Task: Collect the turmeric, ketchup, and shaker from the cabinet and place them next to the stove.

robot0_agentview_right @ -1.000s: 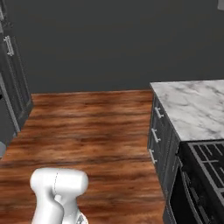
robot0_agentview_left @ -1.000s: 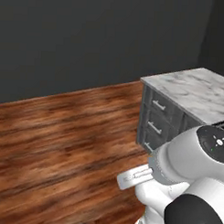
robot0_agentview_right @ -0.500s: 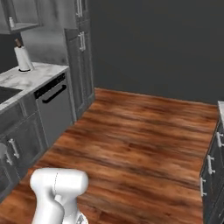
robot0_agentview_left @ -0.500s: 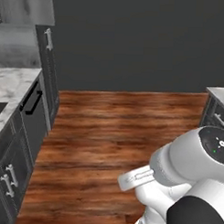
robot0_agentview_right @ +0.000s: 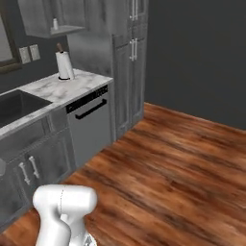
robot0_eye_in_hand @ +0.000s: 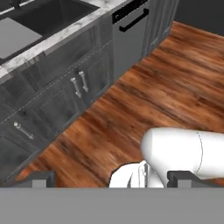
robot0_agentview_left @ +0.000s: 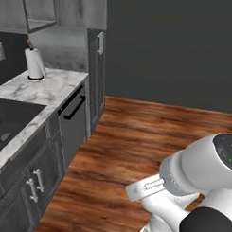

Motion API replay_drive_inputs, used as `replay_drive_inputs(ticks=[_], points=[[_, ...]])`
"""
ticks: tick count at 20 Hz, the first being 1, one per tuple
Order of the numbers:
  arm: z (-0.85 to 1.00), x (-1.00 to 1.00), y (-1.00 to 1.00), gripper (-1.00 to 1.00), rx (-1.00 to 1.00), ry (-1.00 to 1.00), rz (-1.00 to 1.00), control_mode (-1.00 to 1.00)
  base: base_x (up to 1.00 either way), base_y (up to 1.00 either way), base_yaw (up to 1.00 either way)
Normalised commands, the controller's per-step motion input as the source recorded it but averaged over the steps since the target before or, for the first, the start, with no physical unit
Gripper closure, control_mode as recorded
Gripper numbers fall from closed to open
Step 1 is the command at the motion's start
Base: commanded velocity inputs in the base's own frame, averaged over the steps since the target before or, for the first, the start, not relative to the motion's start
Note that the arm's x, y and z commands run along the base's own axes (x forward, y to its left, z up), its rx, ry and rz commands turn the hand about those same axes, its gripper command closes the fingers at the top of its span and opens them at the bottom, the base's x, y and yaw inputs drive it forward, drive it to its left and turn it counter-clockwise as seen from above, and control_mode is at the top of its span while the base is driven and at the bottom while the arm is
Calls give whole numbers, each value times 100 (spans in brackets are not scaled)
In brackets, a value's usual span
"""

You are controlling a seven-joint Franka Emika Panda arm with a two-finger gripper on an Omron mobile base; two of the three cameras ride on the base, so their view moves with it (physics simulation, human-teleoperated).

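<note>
The grey wall cabinet (robot0_agentview_right: 48,21) hangs open-fronted at the upper left, above the marble counter; its corner also shows in the left base view as the cabinet (robot0_agentview_left: 38,13). On its shelf stands a tiny pale shaker (robot0_agentview_right: 55,23). The turmeric, the ketchup and the stove are out of view. My gripper (robot0_eye_in_hand: 113,178) is open and empty, with its two dark fingertips (robot0_eye_in_hand: 37,178) far apart, low over the wood floor in front of the base cabinets. The arm is folded close over the base.
A white paper-towel roll (robot0_agentview_right: 64,65) stands on the marble counter (robot0_agentview_left: 48,84) under the cabinet. Left of it is a black sink (robot0_agentview_right: 19,103); right of it are a dishwasher (robot0_agentview_right: 91,125) and a tall grey pantry (robot0_agentview_right: 129,57). Wood floor (robot0_agentview_right: 182,163) stretches to the right.
The whole picture has swung: the base has turned from the island and range side toward the sink counter and wall cabinet. The arm's pose over the base looks unchanged.
</note>
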Motion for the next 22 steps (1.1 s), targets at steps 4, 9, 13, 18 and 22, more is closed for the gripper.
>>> replay_drive_inputs(ticks=[4, 9, 13, 18, 22], points=[[0, 0, 0, -100, 0, 0, 0, 100, 100, -3, 30], [0, 0, 0, -100, 0, 0, 0, 100, 100, -1, 21], [0, 0, 0, -100, 0, 0, 0, 100, 100, 0, 16], [0, 0, 0, -100, 0, 0, 0, 100, 100, 0, 18], [0, 0, 0, -100, 0, 0, 0, 100, 99, 0, 26]])
